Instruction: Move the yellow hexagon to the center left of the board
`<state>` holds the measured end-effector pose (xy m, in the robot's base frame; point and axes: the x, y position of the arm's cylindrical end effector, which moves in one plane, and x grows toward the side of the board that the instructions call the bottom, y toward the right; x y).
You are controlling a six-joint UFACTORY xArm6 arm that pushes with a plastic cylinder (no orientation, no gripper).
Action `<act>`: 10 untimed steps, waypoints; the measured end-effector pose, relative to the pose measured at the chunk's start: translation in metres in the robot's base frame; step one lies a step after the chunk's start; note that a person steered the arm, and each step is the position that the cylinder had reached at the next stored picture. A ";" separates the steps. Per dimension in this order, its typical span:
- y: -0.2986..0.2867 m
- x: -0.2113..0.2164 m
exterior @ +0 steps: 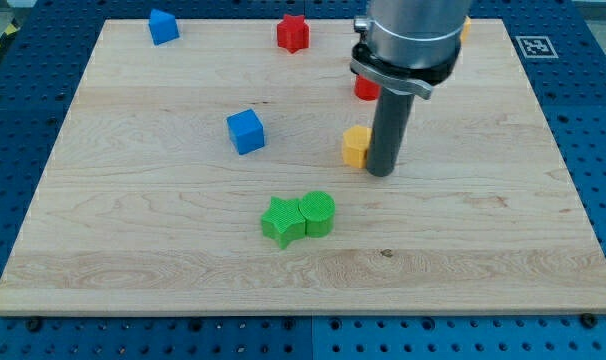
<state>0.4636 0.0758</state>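
The yellow hexagon (356, 146) lies a little right of the board's middle. My tip (382, 172) rests on the board right against the hexagon's right side. The rod hides part of that side. The wooden board (133, 250) fills most of the view.
A blue cube (245, 131) lies left of the hexagon. A green star (281, 221) and a green round block (319, 213) touch each other below it. A red star (293, 33) and a blue block (163, 26) lie near the top edge. A red block (365, 89) is partly hidden behind the arm. A yellow bit (465, 28) shows at the arm's right.
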 end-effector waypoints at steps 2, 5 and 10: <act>-0.035 -0.034; -0.010 -0.050; -0.018 -0.076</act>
<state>0.3873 0.0578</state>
